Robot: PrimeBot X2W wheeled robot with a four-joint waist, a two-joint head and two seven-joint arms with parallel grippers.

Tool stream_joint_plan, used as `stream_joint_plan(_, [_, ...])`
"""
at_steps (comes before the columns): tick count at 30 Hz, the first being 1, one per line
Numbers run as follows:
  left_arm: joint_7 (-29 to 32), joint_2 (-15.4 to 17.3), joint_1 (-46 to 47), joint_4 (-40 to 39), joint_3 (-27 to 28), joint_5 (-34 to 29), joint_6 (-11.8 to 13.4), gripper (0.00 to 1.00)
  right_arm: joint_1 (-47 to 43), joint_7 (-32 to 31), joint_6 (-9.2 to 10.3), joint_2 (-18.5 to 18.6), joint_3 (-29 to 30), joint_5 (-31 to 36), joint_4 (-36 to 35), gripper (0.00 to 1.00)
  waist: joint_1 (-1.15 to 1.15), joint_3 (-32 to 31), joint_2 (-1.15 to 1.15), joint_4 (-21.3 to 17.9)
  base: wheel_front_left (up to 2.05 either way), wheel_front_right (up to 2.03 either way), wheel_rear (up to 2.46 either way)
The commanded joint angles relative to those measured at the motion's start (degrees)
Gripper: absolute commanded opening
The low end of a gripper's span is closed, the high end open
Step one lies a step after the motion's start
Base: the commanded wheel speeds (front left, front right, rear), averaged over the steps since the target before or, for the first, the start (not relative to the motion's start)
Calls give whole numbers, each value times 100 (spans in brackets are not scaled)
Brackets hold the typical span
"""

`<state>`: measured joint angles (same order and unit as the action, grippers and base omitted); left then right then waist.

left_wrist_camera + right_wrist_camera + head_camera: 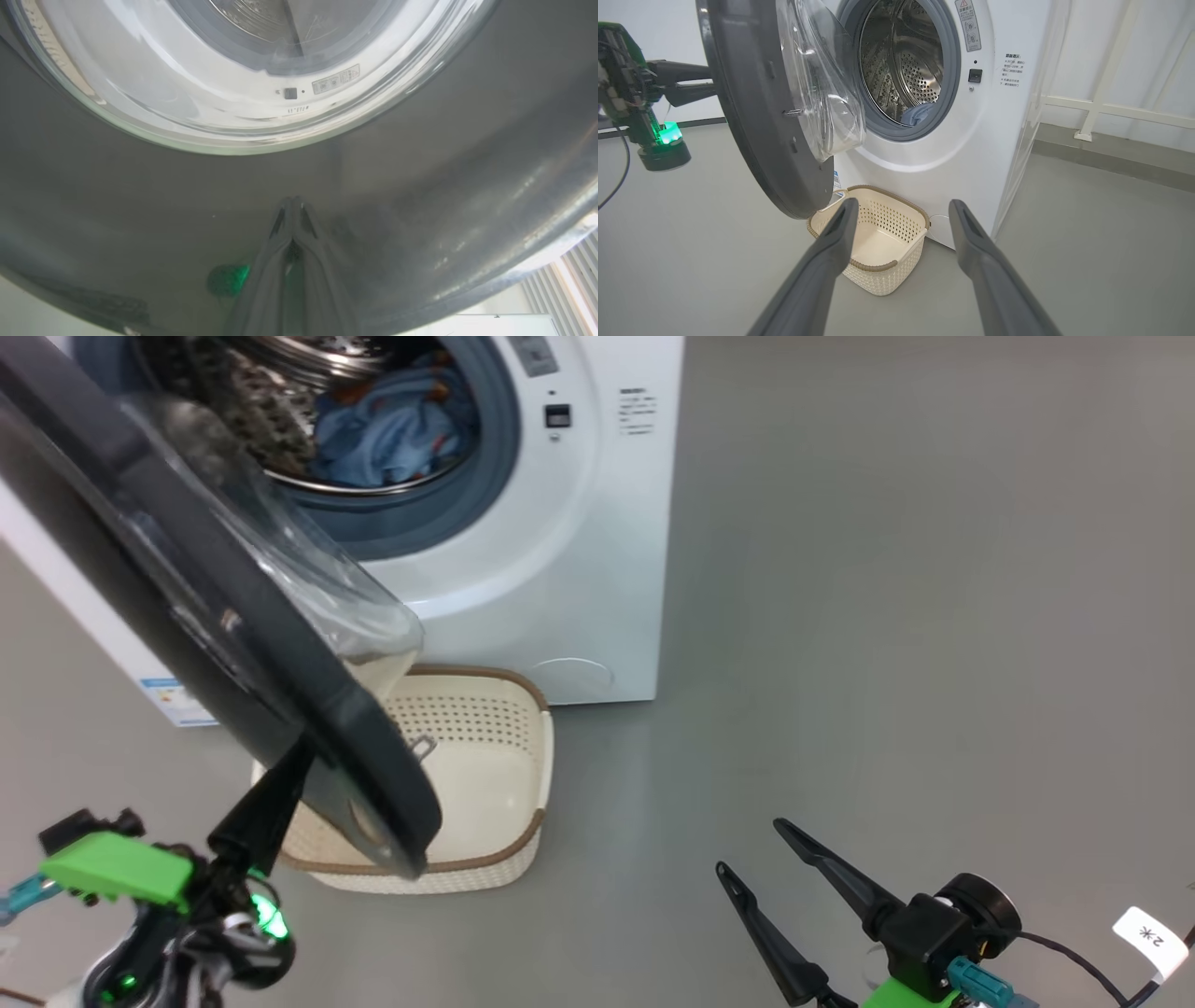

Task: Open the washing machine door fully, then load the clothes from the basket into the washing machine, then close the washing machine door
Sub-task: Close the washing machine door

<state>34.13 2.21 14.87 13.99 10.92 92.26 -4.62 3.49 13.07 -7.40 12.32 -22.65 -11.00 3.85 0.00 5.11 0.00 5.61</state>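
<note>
- Our right gripper (747,845) hung low over the grey floor (887,663), its two long dark fingers spread wide with nothing between them. We judged it parked there, well clear of the door's swing.
- Our left gripper (293,201) had its fingers pressed together into one blunt tip, holding nothing. That tip lay against the outer face of the large round door with the wide glossy black rim and bulging clear glass bowl (187,644). We took this for a pushing pose, not a grasp.
- The door stood about half open, its lower edge hanging over the small cream-white perforated plastic basket with the brown woven-look rim (523,775), apart from it.
- The basket sat on the floor just before the big white front-loading washing machine (579,569) and was empty, so the loading looked done.
- Deepest in, the light blue garment with orange patches (392,434) lay inside the perforated steel drum (906,60), behind the grey rubber gasket (953,79) and clear of the doorway, so only the closing seemed left.
</note>
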Motion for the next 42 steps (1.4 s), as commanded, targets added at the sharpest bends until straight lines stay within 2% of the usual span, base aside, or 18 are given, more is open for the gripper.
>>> stream_joint_plan(1, [-115, 67, 302, -71, -13, 106, -76, 0, 124, 71, -9, -22, -78, -48, -110, 100, 0, 53, 0, -206, 0, 0, 0])
stream_joint_plan(9, [-1125, 67, 707, 360, -445, 347, -212, 0, 203, 113, -9, -24, -48, -73, -46, 100, 0, 137, 0, -776, 0, 0, 0])
stream_joint_plan(17, [-2267, 67, 1119, 691, -558, 459, -281, 0, 284, 149, -9, -38, -82, -86, 46, 100, 0, 155, 0, -1293, 0, 0, 0])
stream_joint_plan(27, [-3271, 67, 1402, 680, -590, 483, -285, 0, 336, 176, -9, -69, -86, -124, 150, 100, 0, 173, 0, -1826, 0, 0, 0])
stream_joint_plan(36, [-3636, 67, 1480, 739, -645, 525, -286, 0, 262, 189, -9, -118, -5, -129, 235, 100, 0, 137, 0, -2092, 0, 0, 0])
stream_joint_plan(42, [-3554, 67, 1353, 690, -665, 435, -286, 0, 246, 191, -9, -177, 118, -103, 177, 100, 0, 137, 0, -2023, 0, 0, 0])
